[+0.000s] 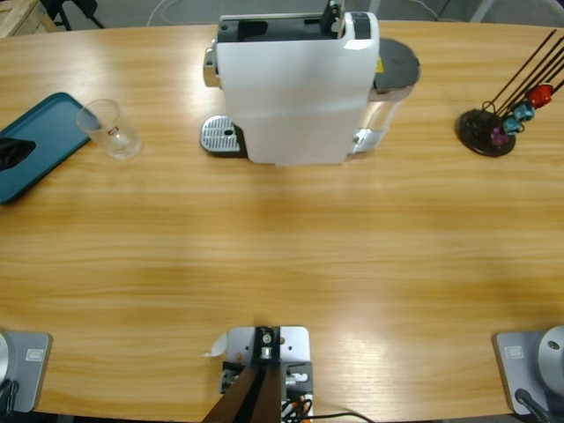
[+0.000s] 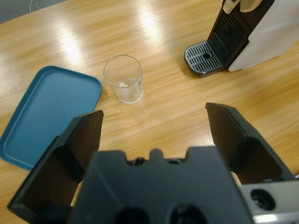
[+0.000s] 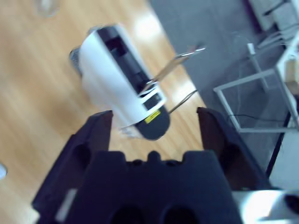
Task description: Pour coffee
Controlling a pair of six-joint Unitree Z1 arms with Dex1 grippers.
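Observation:
The white coffee machine (image 1: pixel 295 88) stands at the table's far middle, its silver lever raised and its drip grate (image 1: pixel 220 137) on its left side. An empty clear glass (image 1: pixel 110 129) stands on the wood left of the grate, right beside a teal tray (image 1: pixel 44 132). In the left wrist view, the left gripper (image 2: pixel 154 114) is open and empty, above the table and short of the glass (image 2: pixel 124 79) and the drip grate (image 2: pixel 205 57). The right gripper (image 3: pixel 154 114) is open and empty, held high, looking down at the machine (image 3: pixel 119 79).
A black capsule stand (image 1: pixel 489 130) with coloured capsules sits at the far right of the table. A small black shape (image 1: pixel 13 152) shows over the tray at the left edge. The right wrist view shows grey floor and a white metal frame (image 3: pixel 254 93) beyond the table.

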